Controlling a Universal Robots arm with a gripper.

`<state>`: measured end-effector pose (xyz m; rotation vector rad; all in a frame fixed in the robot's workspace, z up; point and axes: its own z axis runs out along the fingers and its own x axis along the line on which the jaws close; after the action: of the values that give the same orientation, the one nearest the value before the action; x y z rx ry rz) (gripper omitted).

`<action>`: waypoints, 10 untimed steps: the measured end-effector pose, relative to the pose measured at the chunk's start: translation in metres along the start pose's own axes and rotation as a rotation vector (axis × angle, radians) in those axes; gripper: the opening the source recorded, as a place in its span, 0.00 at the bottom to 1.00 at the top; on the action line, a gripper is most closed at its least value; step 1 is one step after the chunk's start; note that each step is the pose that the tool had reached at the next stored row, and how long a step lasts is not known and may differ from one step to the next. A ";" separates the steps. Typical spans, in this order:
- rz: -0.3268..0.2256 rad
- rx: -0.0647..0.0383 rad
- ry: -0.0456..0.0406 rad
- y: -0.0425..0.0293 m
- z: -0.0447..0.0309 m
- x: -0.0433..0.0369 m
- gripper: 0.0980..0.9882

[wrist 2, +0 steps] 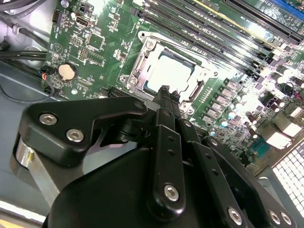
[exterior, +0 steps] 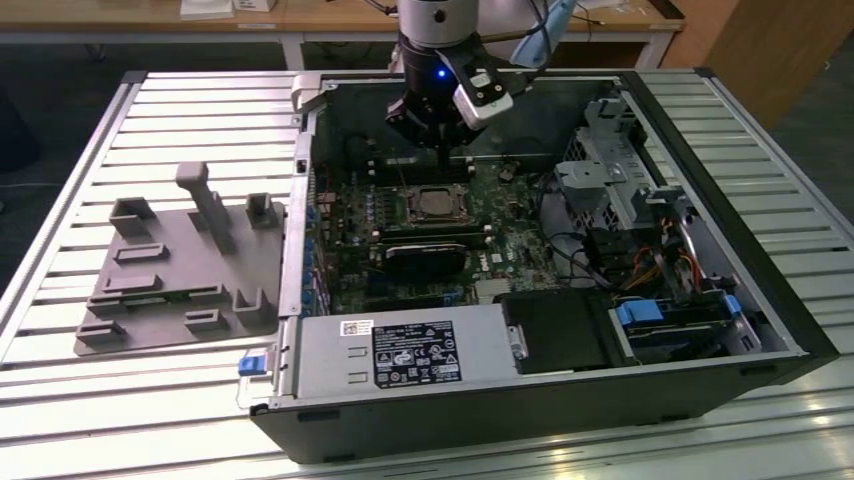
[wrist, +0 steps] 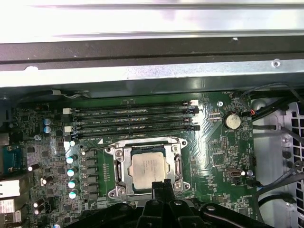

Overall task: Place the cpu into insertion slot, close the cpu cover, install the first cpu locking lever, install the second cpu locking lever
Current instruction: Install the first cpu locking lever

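The cpu [exterior: 430, 205] lies flat in the insertion slot [exterior: 407, 213] on the green motherboard inside the open computer case; its dull silver top shows in both wrist views [wrist 2: 168, 71] [wrist: 149, 171]. The silvery cpu cover [wrist: 142, 143] [wrist 2: 140, 61] lies down around the chip like a frame. A thin metal lever [wrist 2: 196, 90] runs along one side of the socket. My gripper [exterior: 445, 158] hangs just above the socket's edge, its black fingers pressed together to a narrow tip [wrist 2: 164, 91] [wrist: 164, 186], holding nothing.
Long black memory slots [wrist: 133, 118] run beside the socket. A black block [exterior: 427, 258] sits just past it, a power supply [exterior: 400, 355] at the case front, and a drive cage with cables [exterior: 641, 200] at the exterior view's right. A grey fixture tray [exterior: 174, 270] lies outside the case.
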<state>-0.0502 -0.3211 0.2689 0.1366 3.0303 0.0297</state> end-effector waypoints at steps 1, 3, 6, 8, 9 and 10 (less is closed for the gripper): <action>0.000 0.000 0.0000 0.0000 -0.0001 0.0000 0.00; 0.000 0.000 0.0000 0.0000 -0.0001 0.0000 0.00; 0.000 0.000 0.0001 -0.0002 -0.0004 0.0017 0.00; 0.000 0.000 0.0000 -0.0004 -0.0007 0.0044 0.00; 0.000 0.000 -0.0002 -0.0006 -0.0008 0.0063 0.00; 0.000 0.000 -0.0003 -0.0007 -0.0010 0.0082 0.00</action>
<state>-0.0584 -0.3211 0.2690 0.1367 3.0300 0.0297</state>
